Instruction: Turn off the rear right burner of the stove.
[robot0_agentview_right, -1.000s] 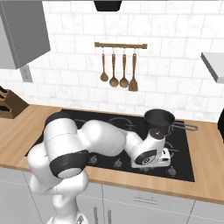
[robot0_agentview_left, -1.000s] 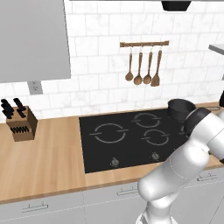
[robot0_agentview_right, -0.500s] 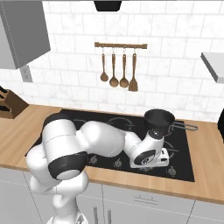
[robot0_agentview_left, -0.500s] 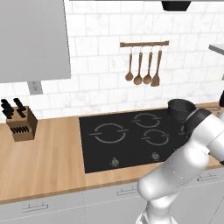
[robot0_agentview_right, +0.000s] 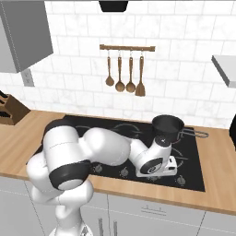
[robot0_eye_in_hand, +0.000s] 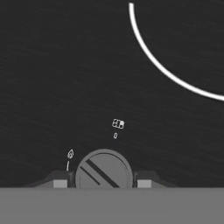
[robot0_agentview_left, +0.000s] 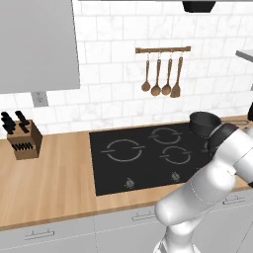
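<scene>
- White marble-look tiled wall (robot0_agentview_left: 113, 59) rises behind the wooden bench (robot0_agentview_left: 49, 183).
- A wooden utensil rail (robot0_agentview_left: 163, 49) hangs on that wall, carrying four wooden spoons and spatulas (robot0_agentview_left: 160, 79).
- Left of the rail, a grey upper cabinet (robot0_agentview_left: 37, 44) hangs above a wall outlet (robot0_agentview_left: 39, 99).
- Below the cabinet, a knife block (robot0_agentview_left: 23, 141) stands on the bench.
- Grey drawer fronts (robot0_agentview_left: 74, 230) with slim handles run under the bench.
- A dark range hood (robot0_agentview_right: 114, 5) sits above the rail.

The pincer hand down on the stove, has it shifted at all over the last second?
Yes, slightly. In the right base view the hand sits a little further left on the stove, just in front of the black pot, than a second ago.
</scene>
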Robot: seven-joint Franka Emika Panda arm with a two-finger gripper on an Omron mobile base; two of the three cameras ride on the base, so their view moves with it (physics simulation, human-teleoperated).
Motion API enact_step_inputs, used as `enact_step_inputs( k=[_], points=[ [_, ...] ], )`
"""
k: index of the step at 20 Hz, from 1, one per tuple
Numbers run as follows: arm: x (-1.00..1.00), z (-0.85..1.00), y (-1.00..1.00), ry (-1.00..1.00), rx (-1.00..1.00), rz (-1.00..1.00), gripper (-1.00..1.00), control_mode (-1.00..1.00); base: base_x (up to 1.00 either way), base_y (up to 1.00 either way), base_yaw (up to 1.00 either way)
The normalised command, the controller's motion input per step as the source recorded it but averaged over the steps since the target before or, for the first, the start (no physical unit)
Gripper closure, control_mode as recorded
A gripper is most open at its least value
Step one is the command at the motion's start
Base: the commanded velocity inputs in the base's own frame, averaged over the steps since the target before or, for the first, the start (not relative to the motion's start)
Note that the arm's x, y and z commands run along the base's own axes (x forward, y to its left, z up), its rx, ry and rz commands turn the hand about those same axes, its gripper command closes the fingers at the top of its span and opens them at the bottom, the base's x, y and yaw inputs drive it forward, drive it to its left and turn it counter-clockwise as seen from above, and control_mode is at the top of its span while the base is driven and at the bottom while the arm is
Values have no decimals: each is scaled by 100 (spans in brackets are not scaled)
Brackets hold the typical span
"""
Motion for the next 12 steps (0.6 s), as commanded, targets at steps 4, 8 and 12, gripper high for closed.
enact_step_inputs(
  k=[4, 8, 12],
  points=[
    [0, 0, 0, 0, 0, -10, 100, -100, 0, 0, 0],
    [0, 0, 0, 0, 0, -18, 100, -100, 0, 0, 0],
    [0, -3, 0, 0, 0, -20, 100, -100, 0, 0, 0]
  ],
)
